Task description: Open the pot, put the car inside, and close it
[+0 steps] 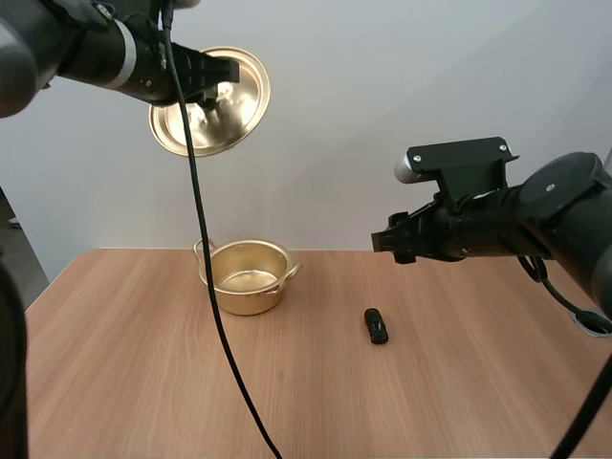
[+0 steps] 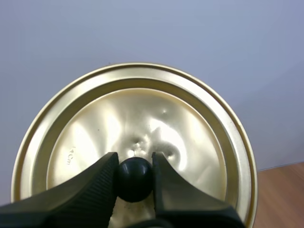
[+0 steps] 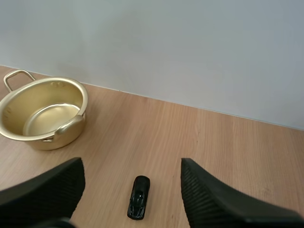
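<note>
The gold pot (image 1: 247, 276) stands uncovered and empty at the back of the table (image 1: 115, 382); from the right wrist it shows as the pot (image 3: 43, 113). Its gold lid (image 1: 211, 102) hangs tilted high above the pot, and my left gripper (image 1: 228, 70) is shut on the lid's black knob (image 2: 135, 179). The lid (image 2: 142, 123) faces the left wrist camera. A small black car (image 1: 376, 325) lies on the table right of the pot. My right gripper (image 1: 384, 241) hovers open above the car (image 3: 138, 197), fingers wide apart.
Bare wood surrounds the pot and the car. A plain pale wall (image 1: 382, 86) rises behind the table's far edge.
</note>
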Tool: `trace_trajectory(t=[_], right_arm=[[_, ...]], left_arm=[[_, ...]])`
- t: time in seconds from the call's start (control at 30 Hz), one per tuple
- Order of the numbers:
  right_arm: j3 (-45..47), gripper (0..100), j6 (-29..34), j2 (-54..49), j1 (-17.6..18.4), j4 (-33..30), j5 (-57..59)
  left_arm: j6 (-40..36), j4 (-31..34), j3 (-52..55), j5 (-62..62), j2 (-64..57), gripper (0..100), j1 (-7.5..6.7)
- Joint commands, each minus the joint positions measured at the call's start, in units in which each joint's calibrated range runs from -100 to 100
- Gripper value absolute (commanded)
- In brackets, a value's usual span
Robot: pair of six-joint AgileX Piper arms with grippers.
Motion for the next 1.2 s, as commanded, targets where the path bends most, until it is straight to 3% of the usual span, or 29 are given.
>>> trace_trajectory(t=[0.0, 0.4, 0.7, 1.03, 1.1, 1.17], right_arm=[[-1.5, 95, -0.1, 33.7, 0.0, 0.0, -0.3], [-1.8, 91, -4.9, 40.0, 0.2, 0.5, -3.3], [-1.8, 89, -5.7, 40.0, 5.1, 0.4, -11.0], [-1.8, 89, -5.8, 44.3, 5.6, -0.2, -16.3], [-1.8, 85, -6.5, 45.8, 5.6, -0.2, -16.3], [-1.8, 71, -7.3, 47.1, 5.7, 0.0, -16.3]], left_arm=[[-0.1, 0.0, -0.1, 0.7, -8.8, 0, 0.01], [-0.2, -0.1, -0.1, 1.6, -9.1, 0, 0.01], [-0.5, -0.9, -0.1, 1.8, -9.1, 0, 0.01], [-0.5, -0.9, -0.1, 3.1, -9.1, 0, 0.01], [-0.5, -0.9, -0.1, 3.1, -9.1, 0, 0.01], [-0.5, -0.9, -0.1, 3.1, -9.1, 0, 0.01]])
